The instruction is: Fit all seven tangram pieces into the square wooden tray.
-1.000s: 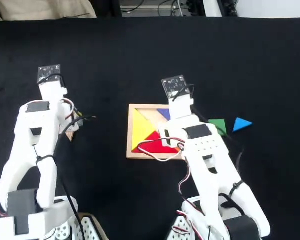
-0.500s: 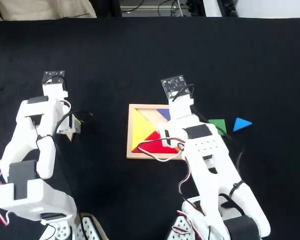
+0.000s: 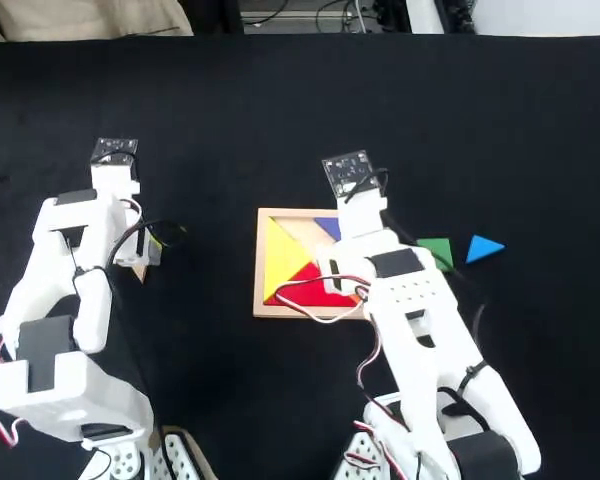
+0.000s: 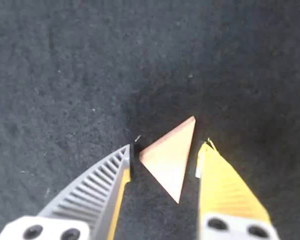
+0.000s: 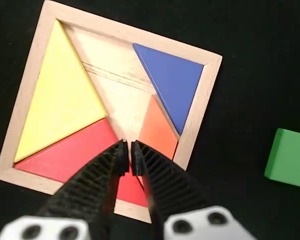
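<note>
The tray (image 3: 259,262) at frame centre holds four: yellow triangle (image 5: 65,100), red piece (image 5: 75,150), dark blue triangle (image 5: 175,80), orange piece (image 5: 157,130). Three are left outside. The green piece (image 3: 437,251) and light blue triangle (image 3: 483,248) lie at right, and the tan triangle (image 4: 171,152) lies at left, straddled by the spread left claw (image 4: 166,150). The right claw (image 5: 128,147), pressed together and empty, hangs over the tray.

No text, number, label, brand or sign can be read on any surface. The left wrist board (image 3: 113,150) and the right wrist board (image 3: 347,172), small dark plates on top of each arm, bear pale specks. These specks are too small to make out as characters.
</note>
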